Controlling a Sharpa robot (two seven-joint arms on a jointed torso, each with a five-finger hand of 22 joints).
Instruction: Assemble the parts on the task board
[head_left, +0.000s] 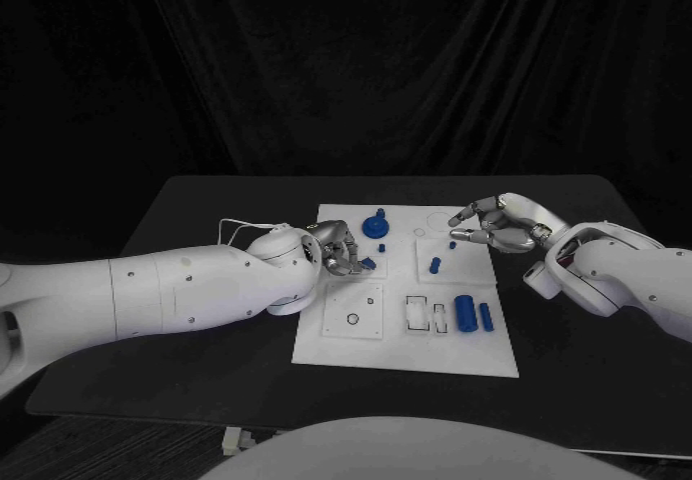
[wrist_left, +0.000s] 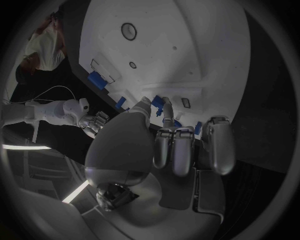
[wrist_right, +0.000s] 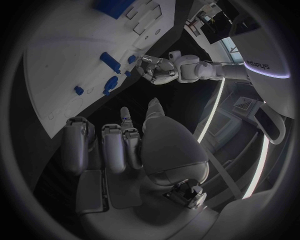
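The white task board (head_left: 407, 345) lies mid-table. At the board's left edge my left hand (head_left: 338, 250) pinches a small blue part (head_left: 366, 264) between thumb and a finger; the left wrist view shows this part (wrist_left: 157, 100) at the fingertips (wrist_left: 167, 108), just above the board (wrist_left: 187, 45). My right hand (head_left: 499, 225) hovers over the board's far right corner, fingers apart and holding nothing. A blue knob-like part (head_left: 378, 226) stands at the far side. Near the middle is a small blue peg (head_left: 434, 265). A blue cylinder (head_left: 464, 312) and a thin blue bar (head_left: 486, 317) lie at the right.
The board carries raised white blocks with a ring-shaped recess (head_left: 353, 320) and rectangular slots (head_left: 417, 312). Black table (head_left: 202, 330) surrounds it, with free room in front and to both sides. A thin white cable (head_left: 238, 226) loops over my left wrist.
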